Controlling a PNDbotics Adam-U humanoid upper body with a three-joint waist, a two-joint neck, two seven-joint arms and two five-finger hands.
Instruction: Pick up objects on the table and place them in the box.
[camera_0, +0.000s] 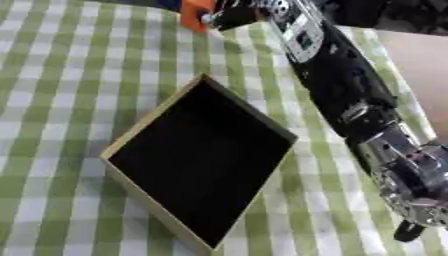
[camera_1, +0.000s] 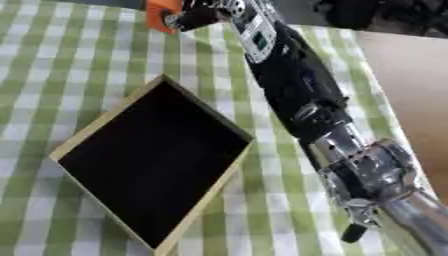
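relation: an orange object (camera_0: 194, 13) is seen at the upper edge of the frame, directly at the right hand (camera_0: 229, 16), above and beyond the box (camera_0: 157, 200) lying mid-frame on the checked worktop (camera_0: 61, 75) | arm: right arm stretched diagonally from lower right to top | hand state: fingers appear closed against the orange object, judged grasped | left hand: not seen

Box (camera_0: 122, 147) on tablecloth (camera_0: 61, 75), block (camera_0: 194, 14) beyond it.
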